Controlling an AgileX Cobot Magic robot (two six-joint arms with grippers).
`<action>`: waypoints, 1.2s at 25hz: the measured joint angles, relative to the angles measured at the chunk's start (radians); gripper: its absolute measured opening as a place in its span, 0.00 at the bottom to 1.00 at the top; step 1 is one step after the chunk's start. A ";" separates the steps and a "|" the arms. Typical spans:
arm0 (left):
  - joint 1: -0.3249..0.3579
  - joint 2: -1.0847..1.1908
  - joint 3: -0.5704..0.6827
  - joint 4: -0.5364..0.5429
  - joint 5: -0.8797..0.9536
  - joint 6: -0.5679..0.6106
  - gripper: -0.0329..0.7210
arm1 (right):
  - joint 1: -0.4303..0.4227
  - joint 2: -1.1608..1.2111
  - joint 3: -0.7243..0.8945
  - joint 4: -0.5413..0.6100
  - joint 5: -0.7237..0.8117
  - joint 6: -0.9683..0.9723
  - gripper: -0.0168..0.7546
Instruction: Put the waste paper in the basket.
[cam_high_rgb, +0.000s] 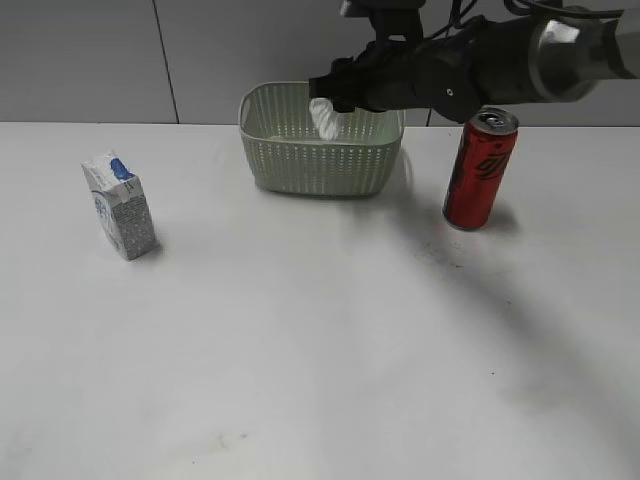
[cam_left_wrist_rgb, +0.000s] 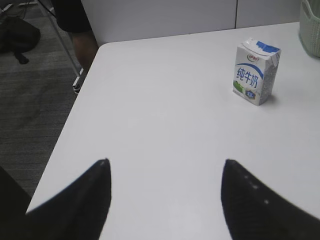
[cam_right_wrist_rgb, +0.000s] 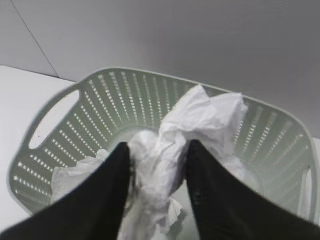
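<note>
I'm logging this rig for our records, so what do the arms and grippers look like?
The right arm is black with a silver metal band near the wrist and dark cables above it. The right gripper and left gripper have matte black, tapering fingers. No markings are legible. The left arm itself is out of view.

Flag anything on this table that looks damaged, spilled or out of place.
No damage to the milk carton: its top is closed and intact. It stands upright, nothing spilled around it. The red can and basket look normal.

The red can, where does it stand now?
In the exterior view the red can stands upright on the table's right side, just right of the basket, below the right arm.
</note>
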 joint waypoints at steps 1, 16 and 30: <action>0.000 0.000 0.000 0.000 0.000 0.000 0.71 | 0.000 0.000 0.000 0.000 -0.001 0.000 0.69; 0.000 0.000 0.000 0.000 0.000 0.000 0.71 | -0.050 -0.255 -0.232 0.279 0.715 -0.447 0.81; 0.000 0.000 0.000 0.000 0.000 0.000 0.70 | -0.350 -0.283 -0.259 0.452 1.255 -0.630 0.79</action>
